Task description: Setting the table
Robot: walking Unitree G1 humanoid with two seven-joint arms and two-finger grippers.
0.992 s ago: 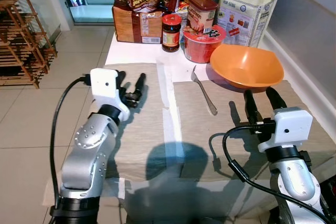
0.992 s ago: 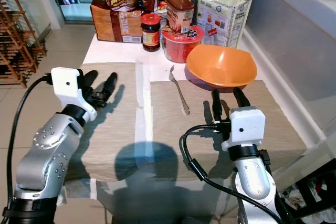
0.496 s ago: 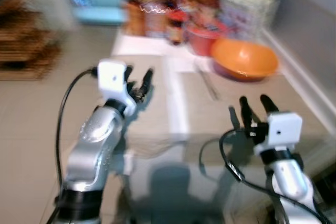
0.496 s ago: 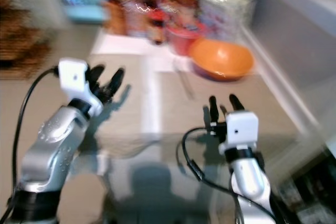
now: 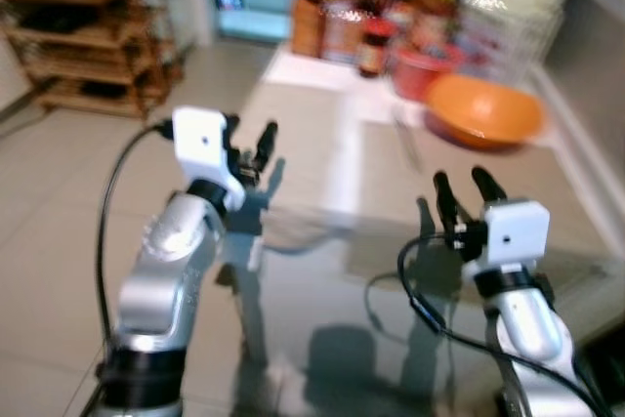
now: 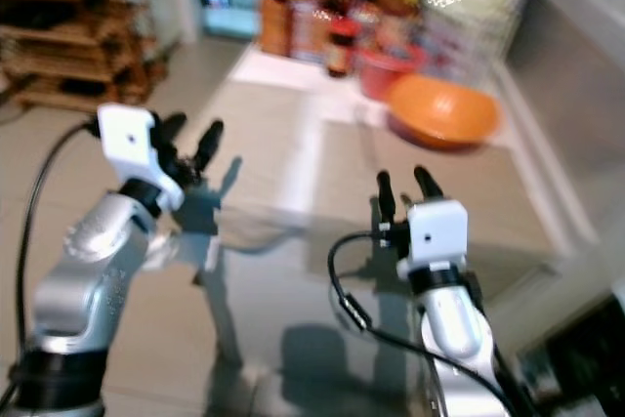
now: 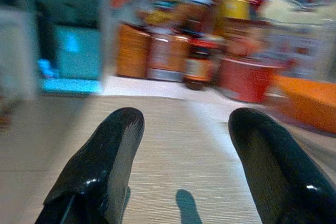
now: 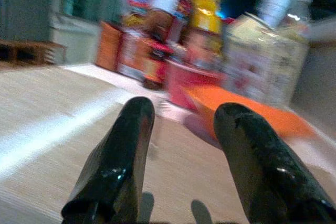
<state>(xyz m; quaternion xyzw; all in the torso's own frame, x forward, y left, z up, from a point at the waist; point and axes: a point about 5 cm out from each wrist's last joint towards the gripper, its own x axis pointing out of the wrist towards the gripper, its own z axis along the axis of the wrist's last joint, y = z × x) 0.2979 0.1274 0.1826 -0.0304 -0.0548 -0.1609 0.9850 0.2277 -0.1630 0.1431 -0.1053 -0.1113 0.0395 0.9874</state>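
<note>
Over the near surface (image 5: 322, 241) I see left pincer (image 5: 256, 146) and right pincer (image 5: 463, 189) both spread apart, empty; orange bowl (image 5: 483, 110) far right, blurry.

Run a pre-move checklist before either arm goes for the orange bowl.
1. Left gripper empty: ok, its fingers are spread with nothing between them, over the beige table mat.
2. Right gripper empty: ok, fingers apart, pointing toward the orange bowl.
3. Bowl free to take: ok, it sits upright at the far right of the mat, apart from both grippers.
4. Fork located: cannot tell exactly, a blurred streak left of the bowl.
5. Clearance behind the bowl: not ok, the red tub and packets crowd close to it.
6. Image sharp enough to aim: not ok, both eye views are blurred.
</note>
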